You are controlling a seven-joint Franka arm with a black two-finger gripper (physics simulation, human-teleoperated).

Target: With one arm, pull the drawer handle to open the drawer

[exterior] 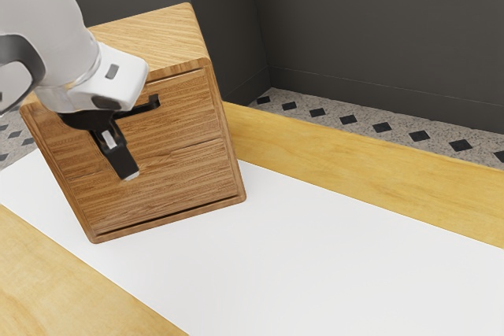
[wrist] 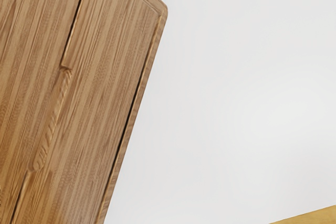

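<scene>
At the upper left of the exterior view, a wooden cabinet (exterior: 169,155) stands on the white surface (exterior: 315,257), turned so that its front faces the lower right of the frame. Two drawer fronts share that face, the upper drawer (exterior: 185,112) and the lower drawer (exterior: 177,179), split by a thin seam, and both look flush with the cabinet's frame. The white arm (exterior: 55,45) comes in from the top left corner, and its hand hangs right before the left part of the upper drawer. Below the hand the black fingers (exterior: 118,151) slant toward the lower right, crossing the seam close against the wood — whether they are parted or closed I cannot tell. A short dark bar (exterior: 146,105) shows on the upper drawer just beside the hand; I cannot tell whether it is the pull. In the wrist view the cabinet's grained front takes the left side, with a narrow raised strip (wrist: 50,124) running along it and the white surface beside it. Wooden borders (exterior: 370,163) edge the surface, and behind them a tiled floor (exterior: 378,123) meets a dark wall (exterior: 378,21).
</scene>
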